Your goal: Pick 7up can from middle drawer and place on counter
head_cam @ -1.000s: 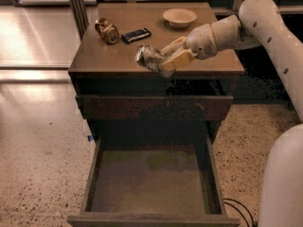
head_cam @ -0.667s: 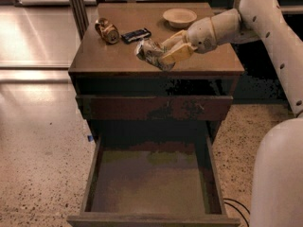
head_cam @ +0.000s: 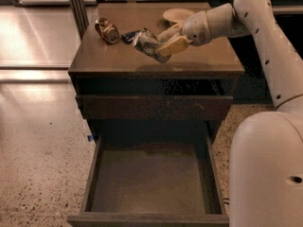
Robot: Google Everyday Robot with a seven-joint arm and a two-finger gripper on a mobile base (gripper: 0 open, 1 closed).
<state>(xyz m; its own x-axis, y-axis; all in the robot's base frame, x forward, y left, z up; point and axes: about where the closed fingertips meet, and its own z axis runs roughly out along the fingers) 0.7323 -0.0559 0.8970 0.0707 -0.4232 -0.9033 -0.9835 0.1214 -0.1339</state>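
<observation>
The 7up can [head_cam: 147,43], pale and dented, is held on its side in my gripper [head_cam: 163,40], which is shut on it. The can hangs a little above the middle of the counter [head_cam: 109,58], the reddish-brown wooden top of the cabinet; its shadow lies on the wood below. My arm reaches in from the right. The middle drawer [head_cam: 151,183] is pulled out at the bottom of the view, with nothing on its grey-brown floor.
A brown-gold can [head_cam: 107,30] lies on its side at the counter's back left. A dark flat object [head_cam: 128,36] lies beside it, partly behind the held can. A pale bowl [head_cam: 176,16] stands at the back. My white upper arm fills the lower right.
My gripper has carried the 7up can up and further back over the counter, from near its front edge toward its middle. The drawer stays open.
</observation>
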